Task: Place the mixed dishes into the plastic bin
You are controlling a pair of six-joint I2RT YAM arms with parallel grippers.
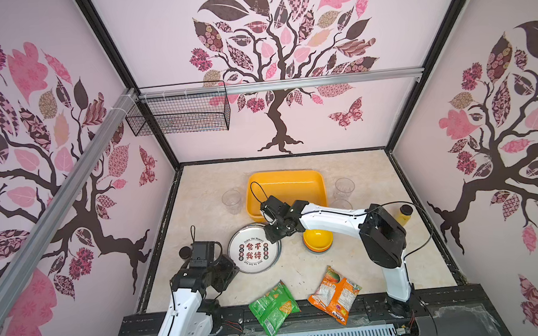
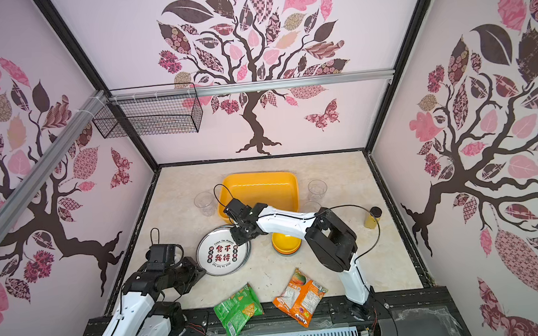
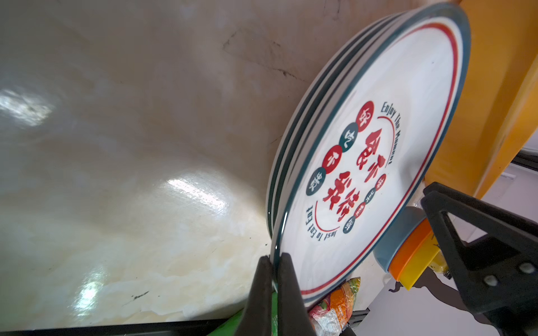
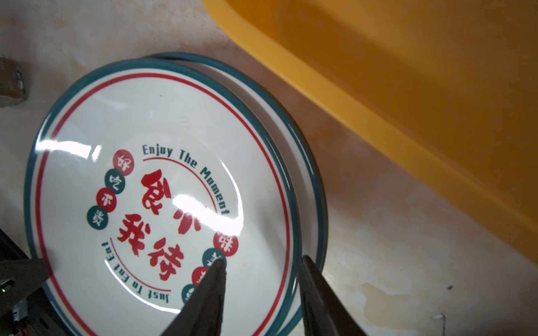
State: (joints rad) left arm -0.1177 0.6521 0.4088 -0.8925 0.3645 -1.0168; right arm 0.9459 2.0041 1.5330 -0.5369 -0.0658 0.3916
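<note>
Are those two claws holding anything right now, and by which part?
The left gripper pinches the top plate by its rim. The right gripper straddles the opposite rim, jaws apart, gripping nothing.

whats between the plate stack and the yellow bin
Only a bare strip of tabletop separates the plate stack from the bin, shown in the right wrist view.

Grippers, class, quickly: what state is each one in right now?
Left gripper: closed on the top plate's rim.
Right gripper: open, fingers either side of that plate's rim, not gripping.
</note>
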